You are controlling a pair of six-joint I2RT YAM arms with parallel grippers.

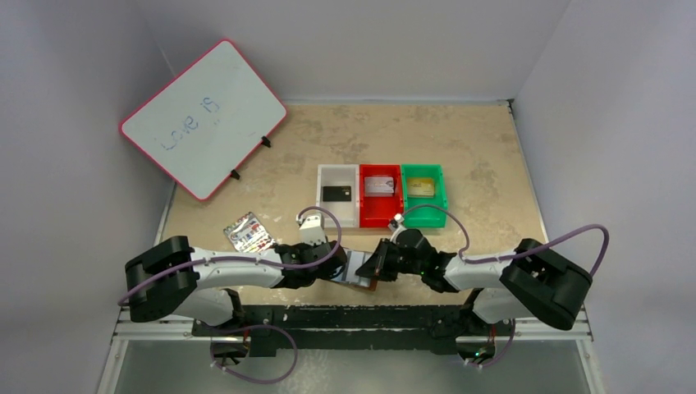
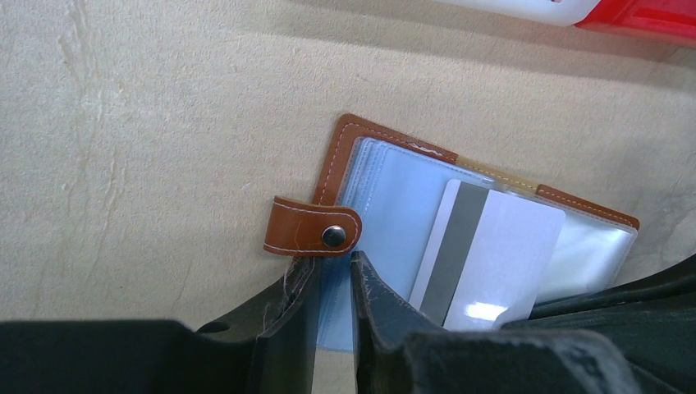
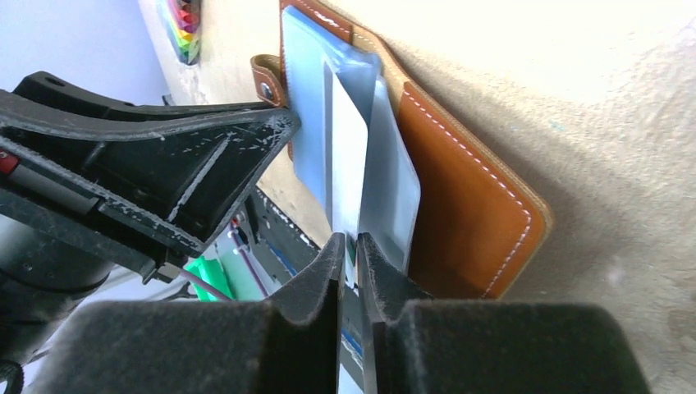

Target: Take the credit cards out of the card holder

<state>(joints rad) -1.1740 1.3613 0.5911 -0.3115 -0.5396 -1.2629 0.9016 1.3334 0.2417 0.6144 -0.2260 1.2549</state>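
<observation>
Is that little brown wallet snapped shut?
No, the card holder lies open, its snap tab unfastened and a white card with a grey stripe showing among the clear sleeves.

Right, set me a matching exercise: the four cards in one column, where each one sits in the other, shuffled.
Cards:
1. black card
2. silvery card
3. gold card
4. white card with grey stripe

Places:
A. green bin
B. card holder
C. white bin
D. red bin

Pairs: 1-C; 2-D; 3-A; 4-B
</observation>
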